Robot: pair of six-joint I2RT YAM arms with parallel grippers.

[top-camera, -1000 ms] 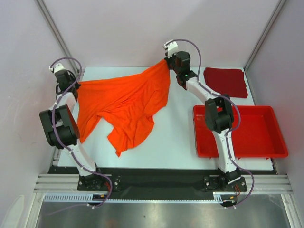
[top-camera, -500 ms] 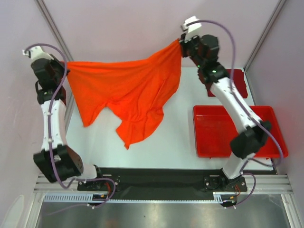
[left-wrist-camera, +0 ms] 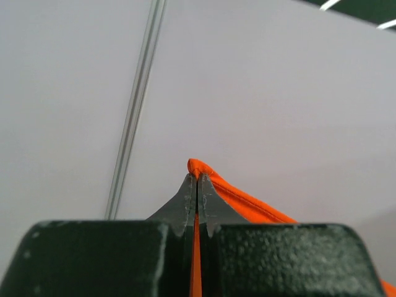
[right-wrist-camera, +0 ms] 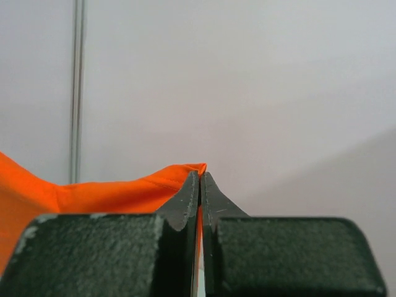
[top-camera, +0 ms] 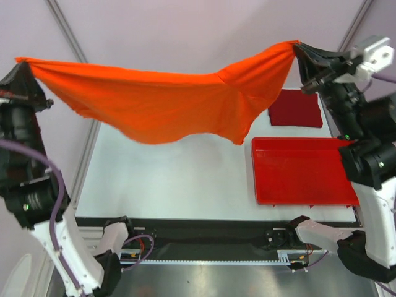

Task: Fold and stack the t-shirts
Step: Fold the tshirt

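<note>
The bright orange t-shirt (top-camera: 167,102) hangs stretched in the air high above the table, held at both ends. My left gripper (top-camera: 23,62) is shut on its left corner, seen pinched in the left wrist view (left-wrist-camera: 197,176). My right gripper (top-camera: 297,47) is shut on its right corner, also pinched in the right wrist view (right-wrist-camera: 199,176). The shirt sags in the middle and a fold hangs down near the tray. The dark red t-shirt (top-camera: 296,108) lies as a folded square at the back right of the table.
A bright red plastic tray (top-camera: 300,173) stands on the right of the white table (top-camera: 161,179), in front of the dark red shirt. Grey walls close in behind and at both sides.
Both arms have risen and spread far apart, lifting the orange t-shirt fully off the table and stretching it wide. The dark red shirt and tray have not moved.
</note>
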